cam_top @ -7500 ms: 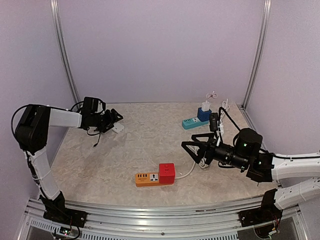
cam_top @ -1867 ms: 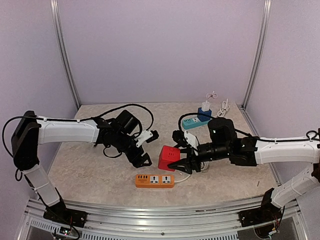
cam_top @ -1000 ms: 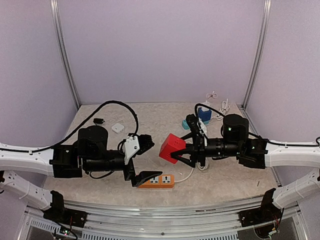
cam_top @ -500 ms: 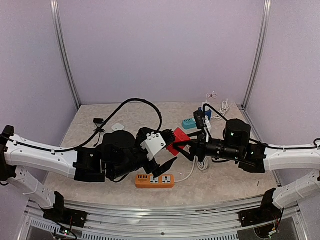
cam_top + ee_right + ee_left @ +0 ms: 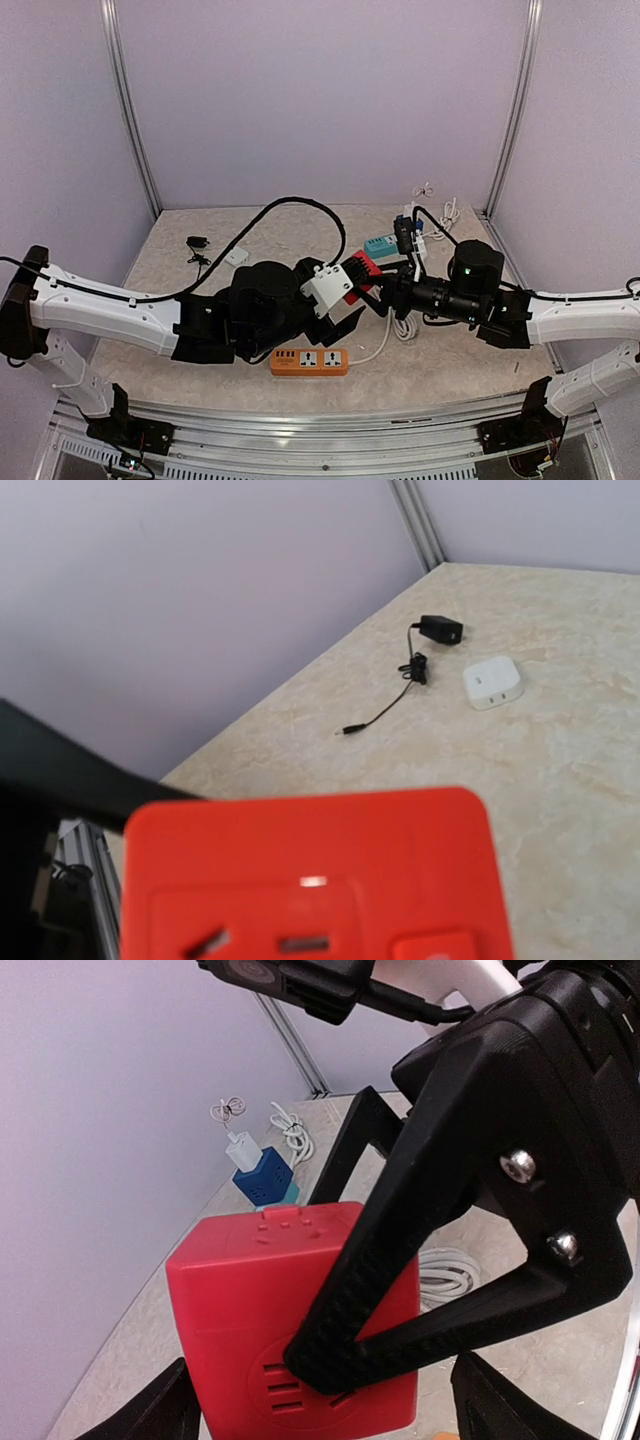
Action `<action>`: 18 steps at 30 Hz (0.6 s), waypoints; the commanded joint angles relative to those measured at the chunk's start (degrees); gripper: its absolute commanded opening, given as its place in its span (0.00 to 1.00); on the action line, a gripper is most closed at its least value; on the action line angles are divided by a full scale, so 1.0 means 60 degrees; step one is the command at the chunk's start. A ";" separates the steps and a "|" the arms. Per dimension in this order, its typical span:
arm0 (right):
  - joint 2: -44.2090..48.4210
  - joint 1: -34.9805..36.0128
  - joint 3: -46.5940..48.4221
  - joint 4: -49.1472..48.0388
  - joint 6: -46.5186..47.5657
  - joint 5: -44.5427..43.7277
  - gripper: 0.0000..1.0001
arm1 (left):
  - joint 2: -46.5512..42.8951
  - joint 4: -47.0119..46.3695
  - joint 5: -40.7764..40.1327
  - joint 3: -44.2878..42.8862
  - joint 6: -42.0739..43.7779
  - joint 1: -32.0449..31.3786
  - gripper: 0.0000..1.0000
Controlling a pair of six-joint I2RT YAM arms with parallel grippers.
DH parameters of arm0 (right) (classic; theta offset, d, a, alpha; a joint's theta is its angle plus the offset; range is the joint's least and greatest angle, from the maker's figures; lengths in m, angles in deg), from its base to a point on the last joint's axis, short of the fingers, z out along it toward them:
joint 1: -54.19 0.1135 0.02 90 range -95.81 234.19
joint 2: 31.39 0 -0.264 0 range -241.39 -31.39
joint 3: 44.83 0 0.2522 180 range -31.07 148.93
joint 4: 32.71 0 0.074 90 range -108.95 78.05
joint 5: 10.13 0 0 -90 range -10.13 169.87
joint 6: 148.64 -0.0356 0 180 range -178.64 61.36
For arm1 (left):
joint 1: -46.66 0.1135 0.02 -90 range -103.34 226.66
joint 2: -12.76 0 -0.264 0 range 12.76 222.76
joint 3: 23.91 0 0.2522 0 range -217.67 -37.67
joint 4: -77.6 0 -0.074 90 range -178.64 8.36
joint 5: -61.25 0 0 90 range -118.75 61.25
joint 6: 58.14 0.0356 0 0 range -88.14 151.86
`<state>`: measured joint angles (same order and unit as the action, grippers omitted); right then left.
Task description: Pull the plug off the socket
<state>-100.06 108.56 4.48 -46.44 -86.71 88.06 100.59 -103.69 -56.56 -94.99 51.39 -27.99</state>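
Observation:
The red cube plug (image 5: 362,267) is off the orange socket strip (image 5: 309,361) and hangs in the air above the table's middle. My right gripper (image 5: 373,284) is shut on it; one of its black fingers (image 5: 400,1260) crosses the cube's face (image 5: 260,1300) in the left wrist view. The cube (image 5: 320,870) fills the bottom of the right wrist view. My left gripper (image 5: 353,296) is open, its fingertips (image 5: 150,1410) standing either side of the cube's lower edge without touching it. The orange strip lies flat near the front edge, its sockets bare.
A teal strip with a blue adapter (image 5: 385,243) and a white charger (image 5: 262,1182) sits at the back right. A white cable coil (image 5: 405,325) lies under my right arm. A small white adapter (image 5: 492,681) and a black adapter with cable (image 5: 440,629) lie at the back left.
My right gripper lifted the red cube off the orange strip and raised it. My left arm swung in from the back left, and its open jaws now flank the cube.

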 commanded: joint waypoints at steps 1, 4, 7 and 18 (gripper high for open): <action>0.0199 0.0094 0.0020 -0.0337 -0.0245 -0.0434 0.35 | 0.0268 -0.0172 -0.0372 -0.0393 -0.0073 0.0020 0.82; 0.0088 0.0111 0.0022 -0.0347 -0.0347 -0.0438 0.35 | 0.0462 -0.0162 -0.0455 -0.0599 0.0065 0.0009 0.76; -0.0006 0.0123 0.0037 -0.0409 -0.0480 -0.0398 0.35 | 0.0689 -0.0071 -0.0547 -0.0891 0.0246 0.0006 0.69; 0.0318 0.0145 0.0169 0.0088 -0.0315 -0.0774 0.53 | 0.0797 0.0179 -0.0849 -0.0920 0.0216 0.0124 0.47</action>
<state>-100.06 108.76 4.48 -45.58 -88.48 84.73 104.96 -103.10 -60.98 -99.64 52.94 -27.82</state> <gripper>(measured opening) 0.644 0.628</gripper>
